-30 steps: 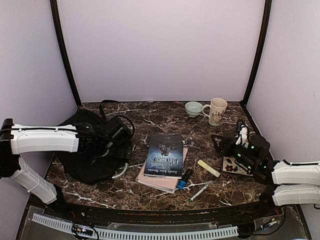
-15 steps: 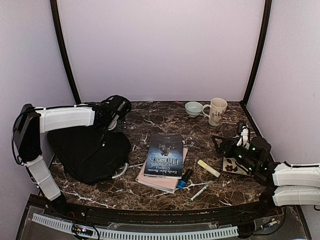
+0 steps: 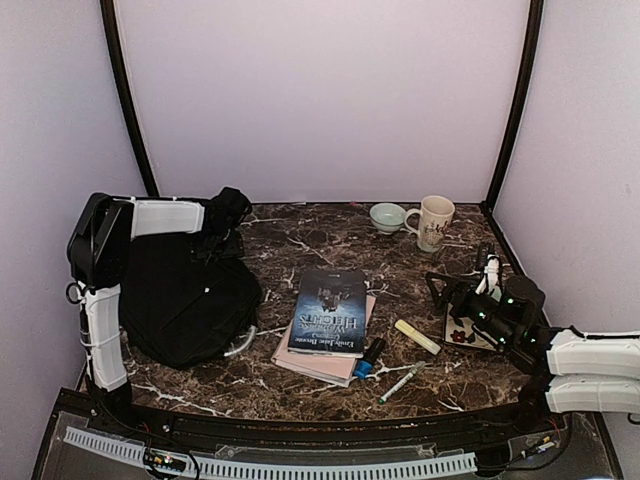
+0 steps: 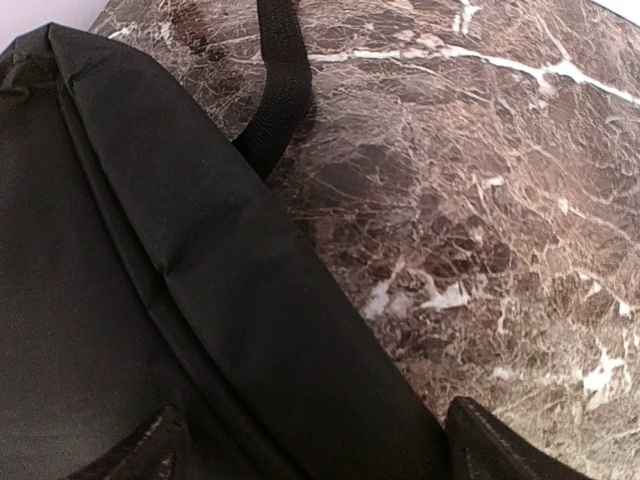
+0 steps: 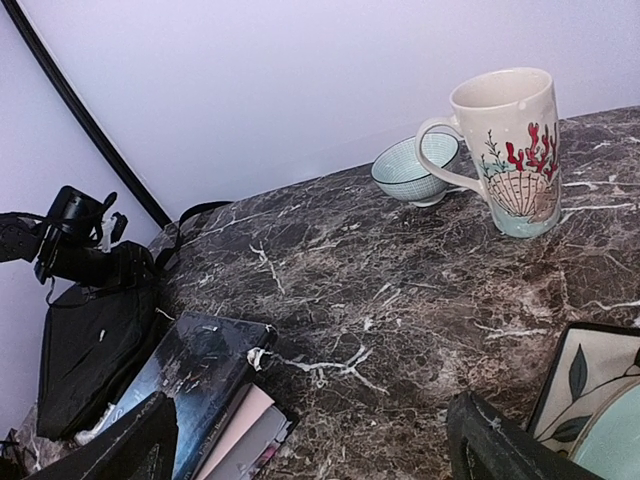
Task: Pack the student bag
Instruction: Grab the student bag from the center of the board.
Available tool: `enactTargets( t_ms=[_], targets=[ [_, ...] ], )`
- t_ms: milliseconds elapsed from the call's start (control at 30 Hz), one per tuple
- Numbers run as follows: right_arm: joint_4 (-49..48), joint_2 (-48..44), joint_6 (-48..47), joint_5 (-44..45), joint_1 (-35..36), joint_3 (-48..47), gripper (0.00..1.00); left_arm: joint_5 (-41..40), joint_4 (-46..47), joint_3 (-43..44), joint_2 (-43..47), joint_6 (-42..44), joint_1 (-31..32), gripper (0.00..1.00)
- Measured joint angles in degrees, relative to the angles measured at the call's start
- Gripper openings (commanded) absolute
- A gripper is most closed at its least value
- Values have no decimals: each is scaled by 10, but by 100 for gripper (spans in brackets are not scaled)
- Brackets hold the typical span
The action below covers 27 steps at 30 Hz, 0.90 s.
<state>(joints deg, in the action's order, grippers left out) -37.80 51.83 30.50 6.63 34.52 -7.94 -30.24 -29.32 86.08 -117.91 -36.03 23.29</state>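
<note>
Student bag [image 3: 185, 300] lies flat, nine o'clock on bench [image 3: 330, 235]. Left fingers [image 4: 500, 452] spread wide, empty, over its far edge, likely placed to open it. Right fingers [image 5: 495, 445] wide apart, empty, at four o'clock.

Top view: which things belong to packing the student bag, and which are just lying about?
Job, likely: student bag, Wuthering Heights book, pink notebook under it, yellow highlighter, white-and-green pen, blue-capped marker.
Lying about, likely: seashell mug, small bowl, leaf-patterned tile.
</note>
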Motion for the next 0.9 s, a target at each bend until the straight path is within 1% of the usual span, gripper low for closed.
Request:
enactTargets(
  t_ms=[33, 167, 300, 333, 500, 633, 733, 900],
  targets=[
    [0, 0, 0, 0, 0, 0, 94, 4, 3, 0, -1, 2, -4, 81],
    [-2, 0, 0, -2, 0, 0, 94, 25, 38, -15, -2, 17, -15, 49],
    [-3, 0, 0, -2, 0, 1, 94, 37, 70, -35, -2, 50, -19, 2],
    [-3, 0, 0, -2, 0, 1, 94, 39, 79, -37, -2, 57, -19, 0],
    [-3, -1, 0, -2, 0, 1, 94, 43, 107, -45, -2, 98, -16, 0],
    [-3, -1, 0, -3, 0, 2, 94, 28, 151, -85, 18, 141, 1, 0],
    [-4, -1, 0, -3, 0, 2, 94, 8, 173, -124, 46, 185, 35, 0],
    [-4, -1, 0, -4, 0, 2, 94, -7, 188, -177, 90, 236, 118, 0]
  ],
)
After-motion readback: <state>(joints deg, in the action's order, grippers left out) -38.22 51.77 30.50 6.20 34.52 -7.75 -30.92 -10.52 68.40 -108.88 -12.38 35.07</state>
